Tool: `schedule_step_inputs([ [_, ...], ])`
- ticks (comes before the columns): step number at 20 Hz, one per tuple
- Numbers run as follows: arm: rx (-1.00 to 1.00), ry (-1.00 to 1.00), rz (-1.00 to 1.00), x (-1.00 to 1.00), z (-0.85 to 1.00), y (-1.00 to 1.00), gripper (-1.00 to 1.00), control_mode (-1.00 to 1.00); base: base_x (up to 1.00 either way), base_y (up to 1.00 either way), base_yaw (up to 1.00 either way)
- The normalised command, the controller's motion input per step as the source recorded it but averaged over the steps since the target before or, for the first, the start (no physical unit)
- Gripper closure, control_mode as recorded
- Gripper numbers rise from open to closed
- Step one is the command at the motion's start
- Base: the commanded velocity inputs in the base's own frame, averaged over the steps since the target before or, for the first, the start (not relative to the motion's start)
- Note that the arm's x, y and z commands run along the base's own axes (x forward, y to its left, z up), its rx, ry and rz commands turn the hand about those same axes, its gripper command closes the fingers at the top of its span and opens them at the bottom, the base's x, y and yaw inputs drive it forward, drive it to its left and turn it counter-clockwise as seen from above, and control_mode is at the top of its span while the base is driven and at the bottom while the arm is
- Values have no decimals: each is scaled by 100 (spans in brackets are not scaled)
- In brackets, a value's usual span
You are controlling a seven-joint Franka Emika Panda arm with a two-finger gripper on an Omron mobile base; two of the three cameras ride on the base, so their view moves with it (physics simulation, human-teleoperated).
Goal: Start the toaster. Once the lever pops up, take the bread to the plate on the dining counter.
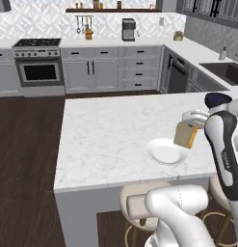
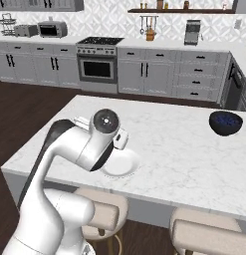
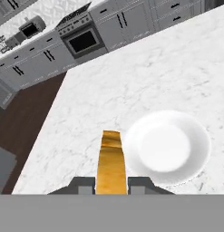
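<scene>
Hand view looks down along the gripper (image 3: 111, 185), whose two dark tips are pinched on the bread (image 3: 111, 164), one tip on each flat face, so the slice stands on edge and runs away from the camera as a narrow golden strip. The plate (image 3: 177, 122) lies on the marble of the dining counter (image 3: 131, 72), just beside the slice and off to its right in this view; the bread's near edge overlaps the plate's rim but its far end hangs over bare marble. From the left base view the bread (image 1: 186, 135) is held clear above the counter (image 1: 106, 135), tilted, over the right-hand rim of the plate (image 1: 159, 157), with the gripper (image 1: 193, 126) coming in from the right. The right base view hides the slice behind the arm's wrist, with the plate (image 2: 125, 167) partly showing beneath it. Judging from this, the toasting part is done and the carry is nearly over; what remains is a short sideways shift to centre the slice over the plate, then lowering and letting go. Dark lettering runs along the forearm in the left base view, too small to read.
</scene>
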Motion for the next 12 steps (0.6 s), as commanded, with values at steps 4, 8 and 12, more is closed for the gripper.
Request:
schedule_step_inputs([
  [4, 5, 0, 15, 81, -66, -6, 100, -100, 0, 0, 0],
  [8, 2, 0, 10, 61, -69, -12, 100, -100, 0, 0, 0],
  [12, 0, 0, 6, 50, -64, -3, 100, -100, 0, 0, 0],
])
